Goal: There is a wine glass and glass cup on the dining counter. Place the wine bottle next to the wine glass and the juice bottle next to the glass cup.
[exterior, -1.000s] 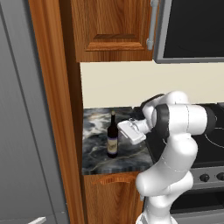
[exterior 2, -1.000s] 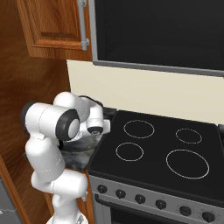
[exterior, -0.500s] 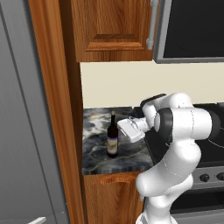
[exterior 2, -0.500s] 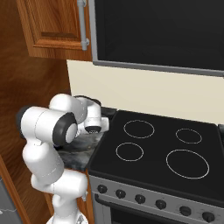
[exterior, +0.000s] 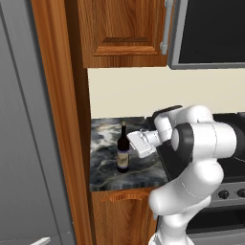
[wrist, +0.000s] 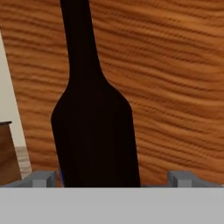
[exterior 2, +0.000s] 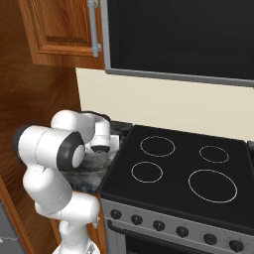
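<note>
The gripper is level with the wine bottle, its two grey fingertips spread wide apart with the dark bottle body between them and not yet clamped. The bottle stands upright on a short marbled counter, just left of the hand. A tall wooden panel flanks the counter's left side, a black cooktop its right.

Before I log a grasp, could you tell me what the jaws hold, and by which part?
Nothing is held. The gripper stands open, its fingertips wide on either side of the wine bottle, level with its body.
</note>
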